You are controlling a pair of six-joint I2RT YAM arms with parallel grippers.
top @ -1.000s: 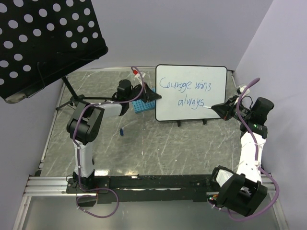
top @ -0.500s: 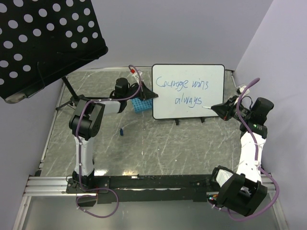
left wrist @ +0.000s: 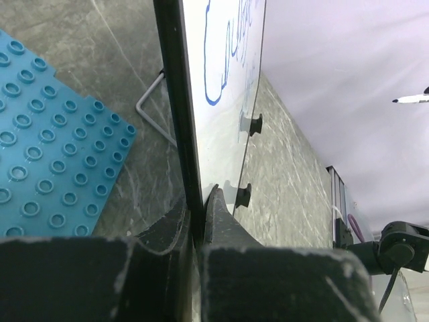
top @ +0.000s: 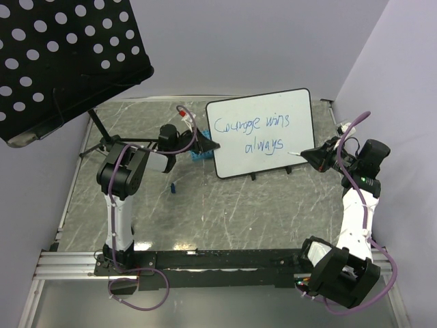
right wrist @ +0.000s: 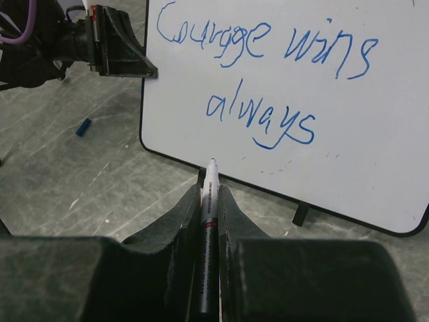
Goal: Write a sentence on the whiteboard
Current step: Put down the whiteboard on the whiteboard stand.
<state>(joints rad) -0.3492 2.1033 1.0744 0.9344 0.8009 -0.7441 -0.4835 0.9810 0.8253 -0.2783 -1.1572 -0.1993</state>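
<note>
Clamping the left edge of the whiteboard [top: 239,161] between the narrow jaws of the left gripper [left wrist: 200,213], low on that edge, one finger on the front face and one on the back.

Standing upright on small black feet [top: 254,175] toward the far side of the grey marbled tabletop [top: 225,212]. Sitting askew, with the left end nearer and the right end farther back.

Showing the sentence [right wrist: 263,122] in blue handwriting on the front face, "Courage wins" on the upper line and "always" beneath it.

Gripping a white marker [right wrist: 209,241] in the right gripper [right wrist: 209,196], jaws closed tight on the barrel. Pointing the tip toward the lower part of the board near "always". Hovering clear of the writing surface, not touching it.

Passing, with the clamped edge, just beside a blue studded plate [left wrist: 47,154] lying flat on the tabletop.

Sharing the tabletop with a small blue piece [top: 175,187] near the left arm and a black perforated stand [top: 61,55] leaning over the far left corner.
</note>
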